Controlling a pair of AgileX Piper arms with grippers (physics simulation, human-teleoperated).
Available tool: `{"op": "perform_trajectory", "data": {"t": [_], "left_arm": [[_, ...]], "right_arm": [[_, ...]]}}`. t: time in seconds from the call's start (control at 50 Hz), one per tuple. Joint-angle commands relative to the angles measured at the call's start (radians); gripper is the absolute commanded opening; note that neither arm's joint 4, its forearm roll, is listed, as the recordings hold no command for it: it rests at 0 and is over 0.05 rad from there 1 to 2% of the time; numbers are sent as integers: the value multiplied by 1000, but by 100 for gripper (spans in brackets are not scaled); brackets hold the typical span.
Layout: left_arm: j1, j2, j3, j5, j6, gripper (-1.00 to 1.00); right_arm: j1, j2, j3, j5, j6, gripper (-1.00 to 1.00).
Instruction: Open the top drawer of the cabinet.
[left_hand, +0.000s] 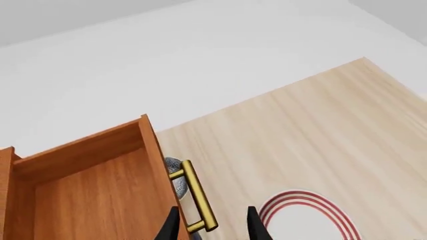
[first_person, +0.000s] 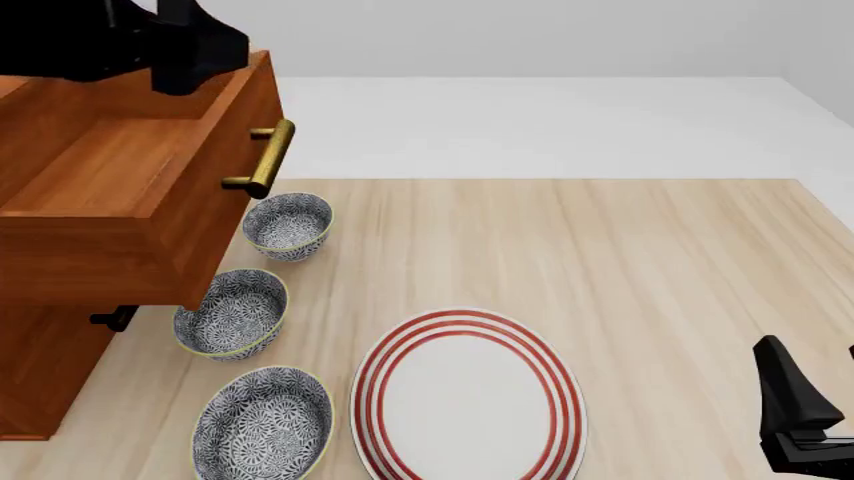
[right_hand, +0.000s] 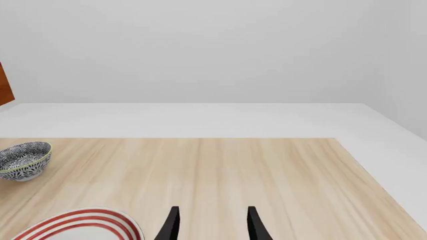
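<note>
The cabinet (first_person: 38, 372) stands at the table's left edge. Its top drawer (first_person: 123, 175) is pulled far out, and the bare wooden inside (left_hand: 93, 200) shows. The drawer's brass bar handle (first_person: 270, 158) faces the table's middle. My left gripper (left_hand: 213, 221) is open and hovers just above the drawer front, with the handle (left_hand: 198, 197) showing between and beyond its black fingers without touching them. In the front view the left arm (first_person: 160, 45) hangs over the drawer's far corner. My right gripper (right_hand: 212, 221) is open and holds nothing, low at the table's near right (first_person: 798, 405).
Three patterned bowls (first_person: 288, 224) (first_person: 231, 311) (first_person: 263, 420) lie in a row beside the cabinet, partly under the open drawer. A red-ringed white plate (first_person: 467, 395) sits at the near middle. A lower drawer's handle (first_person: 114, 318) pokes out beneath.
</note>
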Motion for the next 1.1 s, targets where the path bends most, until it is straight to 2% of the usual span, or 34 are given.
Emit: {"op": "perform_trajectory", "data": {"t": [0.02, 0.38, 0.82, 1.1], "left_arm": [[-13, -23, -5, 11, 0, 100], [-22, -48, -20, 26, 7, 100], [-106, -100, -34, 42, 28, 100], [-128, -104, -32, 48, 25, 100]], "right_arm": [[0, 0, 0, 0, 0, 100], [0, 0, 0, 0, 0, 100], [0, 0, 0, 0, 0, 100], [0, 0, 0, 0, 0, 100]]}}
